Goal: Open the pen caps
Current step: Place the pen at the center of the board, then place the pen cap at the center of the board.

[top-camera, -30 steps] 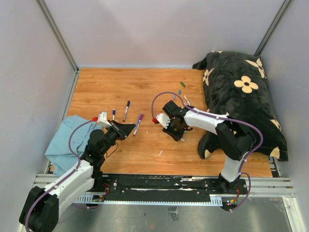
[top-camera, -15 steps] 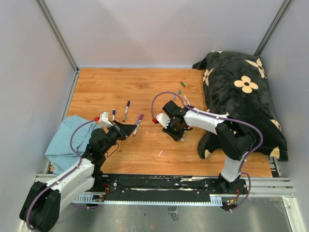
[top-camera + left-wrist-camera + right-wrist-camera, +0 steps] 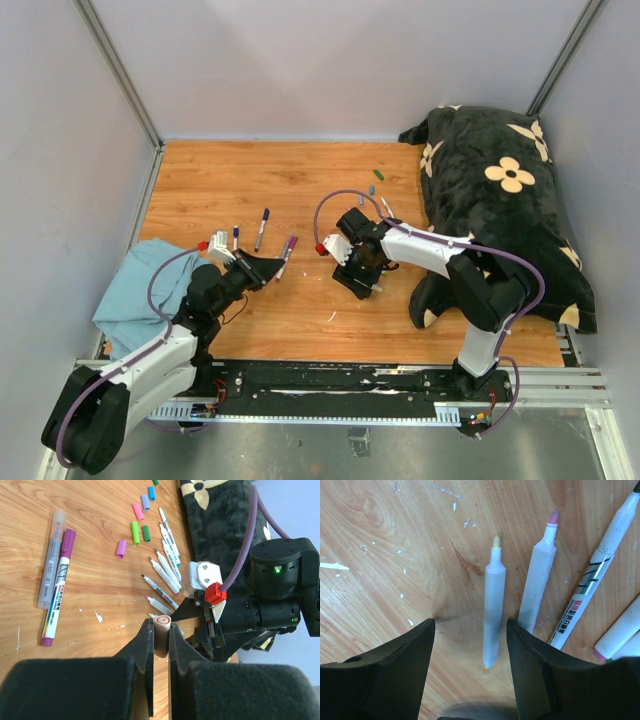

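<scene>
I've got a small peach-coloured cap [image 3: 162, 625], a smooth plastic tube with a rounded rim. It is pinched end-up between the padded black fingers of the left gripper [image 3: 160, 636], over the wooden table [image 3: 230, 180]. The other loose caps lie further out on the boards, near the cushion. There is a purple cap [image 3: 121, 549], then a light green cap [image 3: 135, 532] and a dark green cap [image 3: 145, 533] side by side. Beyond them come a pink cap [image 3: 137, 512], a pale blue cap [image 3: 145, 501] and a blue cap [image 3: 151, 492], all short glossy cylinders.

Beside them lies a fan of uncapped white barrels [image 3: 165, 575] with bare felt tips. On my right wrist view the right gripper [image 3: 470, 630] stands spread. One slim pale barrel [image 3: 493, 615] with a yellowish tip lies on the grain between its fingers, touching neither as far as I can see.

A translucent grey marker [image 3: 50, 565] and a white marker [image 3: 57, 587] with a purple cap lie parallel, just beside each other. A plush black cushion [image 3: 500, 200] with cream flowers fills the right side, and a crumpled blue cloth [image 3: 135, 295] sits at the left.
</scene>
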{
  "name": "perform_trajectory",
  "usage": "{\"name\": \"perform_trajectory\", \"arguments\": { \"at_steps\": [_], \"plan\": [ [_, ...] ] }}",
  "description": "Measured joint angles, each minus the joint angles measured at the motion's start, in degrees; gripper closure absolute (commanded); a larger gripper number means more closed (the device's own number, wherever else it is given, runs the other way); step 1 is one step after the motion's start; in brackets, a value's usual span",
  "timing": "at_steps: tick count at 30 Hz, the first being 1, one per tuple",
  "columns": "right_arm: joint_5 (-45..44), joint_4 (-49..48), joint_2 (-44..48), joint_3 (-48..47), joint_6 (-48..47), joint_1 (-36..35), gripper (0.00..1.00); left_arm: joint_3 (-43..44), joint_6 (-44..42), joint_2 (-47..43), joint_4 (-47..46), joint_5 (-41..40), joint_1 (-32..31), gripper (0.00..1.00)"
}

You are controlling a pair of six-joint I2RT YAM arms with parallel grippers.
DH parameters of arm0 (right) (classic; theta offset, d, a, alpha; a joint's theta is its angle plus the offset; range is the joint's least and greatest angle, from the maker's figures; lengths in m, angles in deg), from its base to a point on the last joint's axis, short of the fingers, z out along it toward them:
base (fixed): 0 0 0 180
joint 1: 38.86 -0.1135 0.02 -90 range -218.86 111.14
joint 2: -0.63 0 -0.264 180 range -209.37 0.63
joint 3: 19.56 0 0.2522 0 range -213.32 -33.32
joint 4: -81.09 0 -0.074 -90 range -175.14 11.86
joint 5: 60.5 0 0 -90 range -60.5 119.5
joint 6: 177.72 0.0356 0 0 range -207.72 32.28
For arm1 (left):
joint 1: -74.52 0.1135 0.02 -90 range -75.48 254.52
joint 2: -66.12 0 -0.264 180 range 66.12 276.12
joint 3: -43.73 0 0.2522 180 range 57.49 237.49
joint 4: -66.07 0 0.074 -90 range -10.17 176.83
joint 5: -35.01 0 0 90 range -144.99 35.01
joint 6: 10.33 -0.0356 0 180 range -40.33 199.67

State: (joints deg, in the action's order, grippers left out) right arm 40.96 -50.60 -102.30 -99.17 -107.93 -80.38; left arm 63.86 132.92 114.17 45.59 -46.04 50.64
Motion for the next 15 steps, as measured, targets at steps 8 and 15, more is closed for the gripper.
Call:
{"name": "perform_trajectory", "arguments": {
  "at_steps": [8,15],
  "plan": [
    [0.57,0.02,0.33,0.0,-0.74,0.0,0.4,0.0,0.2,3.61,-2.16,-0.11,-2.16,1.0],
    [2.27,0.17,4.57,0.0,-1.9,0.0,0.4,0.17,0.24,7.87,-4.24,-0.74,-4.37,1.0]
  ]
}}
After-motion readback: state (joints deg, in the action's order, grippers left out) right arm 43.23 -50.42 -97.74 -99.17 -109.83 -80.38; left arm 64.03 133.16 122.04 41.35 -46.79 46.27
